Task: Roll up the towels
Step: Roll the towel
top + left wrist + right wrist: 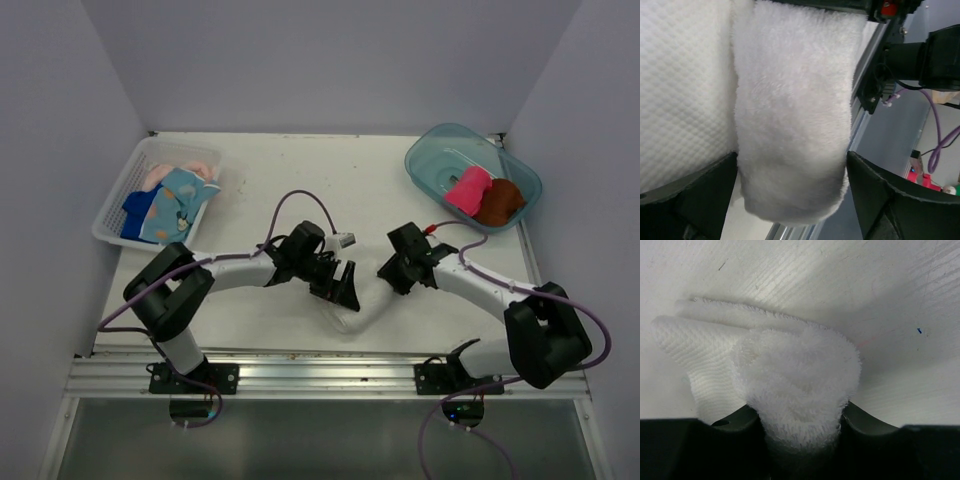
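A white towel (352, 312), rolled up, lies near the table's front edge between both grippers. My left gripper (345, 290) is open: in the left wrist view its fingers (700, 195) straddle the white towel (790, 100) without squeezing it. My right gripper (388, 275) has its jaws pressed on one end of the white towel (795, 370) in the right wrist view. A light blue printed towel (178, 203), a royal blue towel (135, 213) and a pale peach towel (195, 162) lie in the basket. Rolled pink (467, 189) and brown (499, 201) towels sit in the tub.
The white lattice basket (112, 205) stands at the back left, the clear teal tub (425, 150) at the back right. A metal rail (320, 375) runs along the table's near edge, just in front of the white towel. White walls close in on three sides.
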Motion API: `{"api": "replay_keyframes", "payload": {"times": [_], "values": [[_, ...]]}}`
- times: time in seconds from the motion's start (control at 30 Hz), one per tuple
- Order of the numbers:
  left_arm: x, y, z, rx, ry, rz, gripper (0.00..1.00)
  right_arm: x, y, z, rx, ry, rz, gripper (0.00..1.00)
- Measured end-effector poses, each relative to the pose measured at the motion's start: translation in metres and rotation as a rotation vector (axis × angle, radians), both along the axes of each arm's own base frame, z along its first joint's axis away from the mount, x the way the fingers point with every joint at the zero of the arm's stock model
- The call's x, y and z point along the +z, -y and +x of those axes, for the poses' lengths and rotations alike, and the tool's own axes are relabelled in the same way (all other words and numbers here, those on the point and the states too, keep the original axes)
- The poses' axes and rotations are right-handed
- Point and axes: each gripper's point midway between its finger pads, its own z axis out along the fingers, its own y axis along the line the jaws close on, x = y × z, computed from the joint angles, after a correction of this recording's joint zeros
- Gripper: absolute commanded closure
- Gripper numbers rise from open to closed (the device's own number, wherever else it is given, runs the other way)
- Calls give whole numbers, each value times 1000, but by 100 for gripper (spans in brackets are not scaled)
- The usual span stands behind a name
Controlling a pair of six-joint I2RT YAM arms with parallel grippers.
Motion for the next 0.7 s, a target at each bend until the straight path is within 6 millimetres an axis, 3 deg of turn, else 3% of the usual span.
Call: {"api": "replay_keyframes", "payload": {"times": [0.2, 0.33, 0.4, 0.53, 0.7], "values": [[2, -21, 16, 41, 99, 172, 3, 3, -1, 3, 3, -41, -25, 95], [34, -33, 33, 95, 284, 241, 4, 5, -1, 2, 8, -67, -42, 95], [56, -29, 36, 105, 409, 255, 3, 5, -1, 2, 9, -78, -49, 95], [84, -1, 13, 38, 574, 239, 1, 4, -2, 2, 11, -93, -54, 95], [67, 19, -15, -49, 691, 314, 1, 5, -3, 3, 13, -100, -54, 95]]}}
